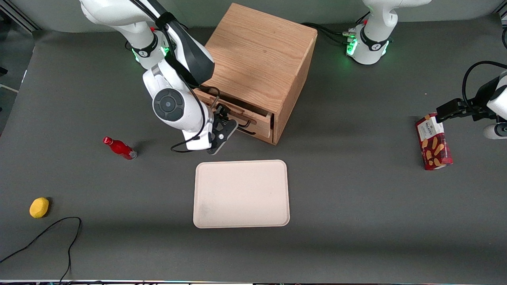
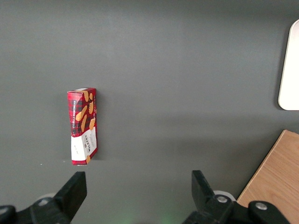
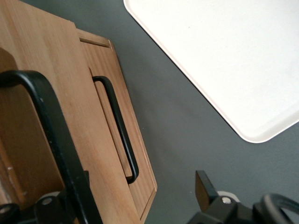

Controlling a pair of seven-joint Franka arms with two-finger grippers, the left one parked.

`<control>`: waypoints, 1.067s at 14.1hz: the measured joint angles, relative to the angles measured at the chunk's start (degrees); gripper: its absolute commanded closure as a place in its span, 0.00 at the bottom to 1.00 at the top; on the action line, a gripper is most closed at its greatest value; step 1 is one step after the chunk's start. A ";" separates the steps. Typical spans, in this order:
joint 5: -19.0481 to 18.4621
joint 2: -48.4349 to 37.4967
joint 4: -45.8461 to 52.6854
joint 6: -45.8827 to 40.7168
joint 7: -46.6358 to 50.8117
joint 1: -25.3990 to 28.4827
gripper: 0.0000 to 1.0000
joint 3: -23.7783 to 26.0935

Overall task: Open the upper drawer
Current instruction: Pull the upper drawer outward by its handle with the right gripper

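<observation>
Right arm's pincer (image 1: 220,126) at frame centre-left in the front view — fingers spread, one touching the light oak upper drawer's (image 1: 233,112) black wire handle (image 3: 49,140); drawer slightly out.

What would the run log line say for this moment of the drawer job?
stage: at handle | gripper: open, astride upper drawer handle | upper drawer: slightly out | lower drawer: not gripped | tray: nearer camera
</observation>
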 measured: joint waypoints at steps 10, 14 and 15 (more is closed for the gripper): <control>0.00 1.07 2.99 0.30 -0.16 -2.26 0.00 -0.02; 0.00 1.72 3.98 0.34 -0.71 -3.71 0.00 -0.04; 0.00 1.91 4.32 0.37 -1.17 -4.06 0.00 -0.04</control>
